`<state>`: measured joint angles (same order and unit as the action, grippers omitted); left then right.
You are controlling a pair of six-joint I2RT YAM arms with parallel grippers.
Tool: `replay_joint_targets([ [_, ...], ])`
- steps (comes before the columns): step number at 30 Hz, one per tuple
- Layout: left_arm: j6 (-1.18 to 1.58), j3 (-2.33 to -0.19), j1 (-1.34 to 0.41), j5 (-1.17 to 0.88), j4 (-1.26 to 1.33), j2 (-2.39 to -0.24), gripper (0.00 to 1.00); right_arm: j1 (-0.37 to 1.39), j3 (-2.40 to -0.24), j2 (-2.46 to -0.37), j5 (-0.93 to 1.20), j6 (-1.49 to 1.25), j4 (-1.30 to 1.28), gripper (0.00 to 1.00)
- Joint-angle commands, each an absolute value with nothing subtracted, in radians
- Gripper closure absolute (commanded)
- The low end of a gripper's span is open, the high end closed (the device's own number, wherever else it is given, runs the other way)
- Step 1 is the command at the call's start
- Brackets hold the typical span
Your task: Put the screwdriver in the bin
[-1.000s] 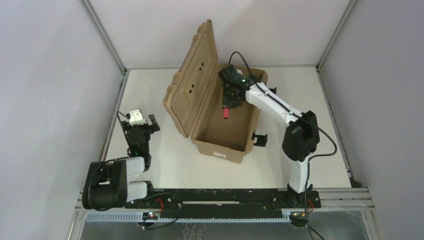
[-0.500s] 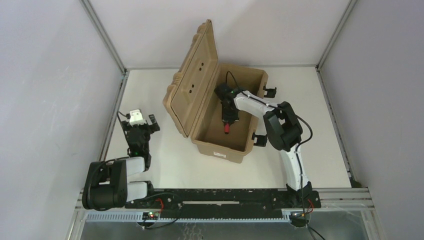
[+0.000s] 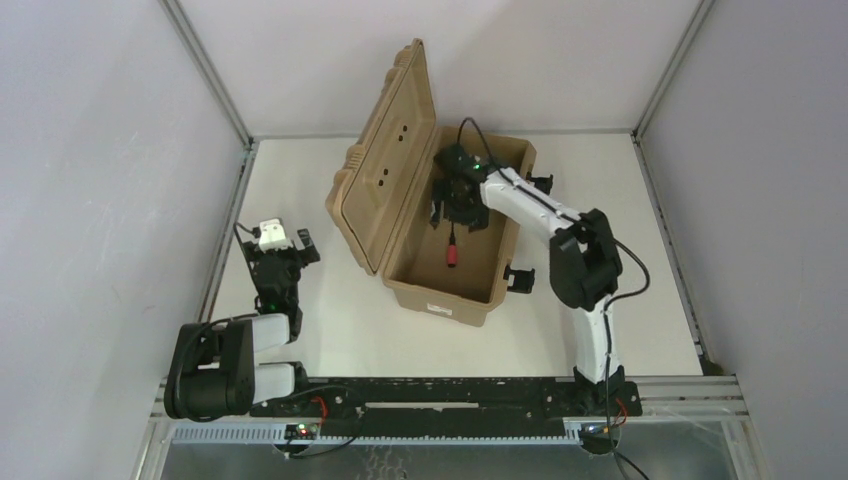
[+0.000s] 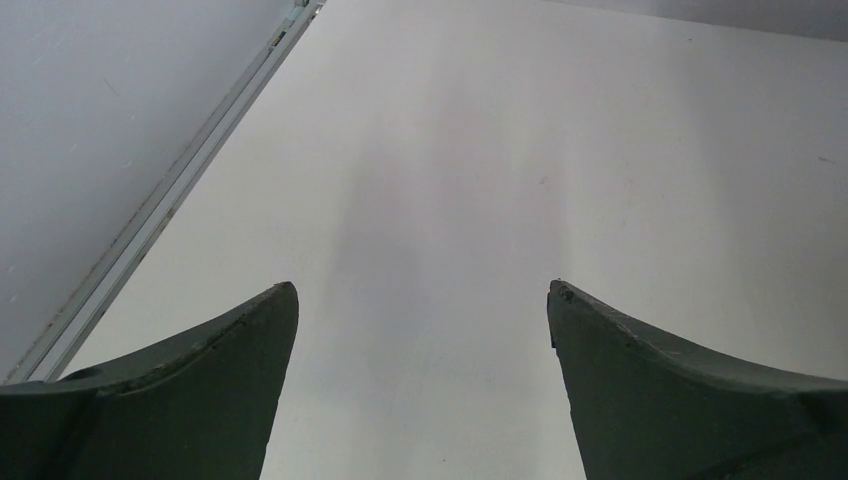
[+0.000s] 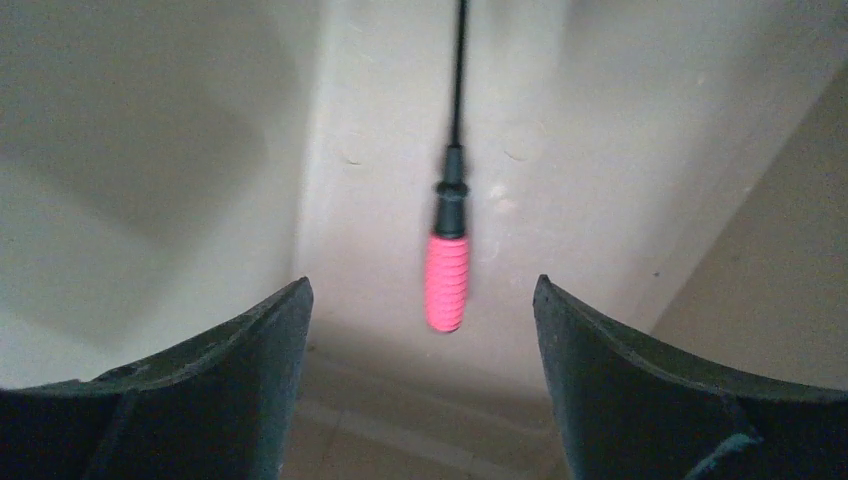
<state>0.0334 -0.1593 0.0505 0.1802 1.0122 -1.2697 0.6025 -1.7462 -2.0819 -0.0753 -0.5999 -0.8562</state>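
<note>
The left arm is folded low at the near left, its pincer (image 4: 423, 290) spread open above the bare white surface (image 3: 300, 330). The right arm reaches up and left from its base, elbow bent, into the bin (image 3: 440, 292), whose lid (image 3: 385, 170) stands upright. The right pincer (image 3: 455, 218) gapes wide, and the screwdriver (image 5: 447, 285) lies free inside the bin. Pale grey walls (image 3: 100, 150) enclose the space.

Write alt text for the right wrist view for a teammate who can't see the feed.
A red-handled screwdriver, slightly blurred, is free in the gap of the open right end effector, touching neither finger, its thin black shaft pointing away from the camera. Behind it is the tan inside of the bin.
</note>
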Motion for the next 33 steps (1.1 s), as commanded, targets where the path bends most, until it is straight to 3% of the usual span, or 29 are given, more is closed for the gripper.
replay_joint_targets([
  [1,0.014,-0.19,0.044,0.194,1.079,-1.268,0.0,0.595,-1.91,-1.891,-0.123,-0.533,-0.917,0.06],
  [4,0.014,-0.191,0.044,0.194,1.08,-1.268,0.0,0.594,-1.964,-1.814,-0.125,-0.452,-0.913,0.01],
  [9,0.014,-0.19,0.044,0.194,1.078,-1.269,0.0,0.555,-1.893,-1.626,-0.192,-0.319,-0.789,0.0],
  [16,0.014,-0.191,0.044,0.194,1.077,-1.267,0.0,0.313,-1.481,-1.328,-0.1,-0.323,-0.499,0.01],
  [23,0.014,-0.19,0.045,0.194,1.077,-1.266,0.0,0.083,-0.916,-1.026,-0.079,-0.156,0.001,0.0],
  [33,0.014,-0.19,0.044,0.193,1.077,-1.267,0.0,0.006,-0.457,-1.047,-0.01,-0.1,0.342,0.0],
])
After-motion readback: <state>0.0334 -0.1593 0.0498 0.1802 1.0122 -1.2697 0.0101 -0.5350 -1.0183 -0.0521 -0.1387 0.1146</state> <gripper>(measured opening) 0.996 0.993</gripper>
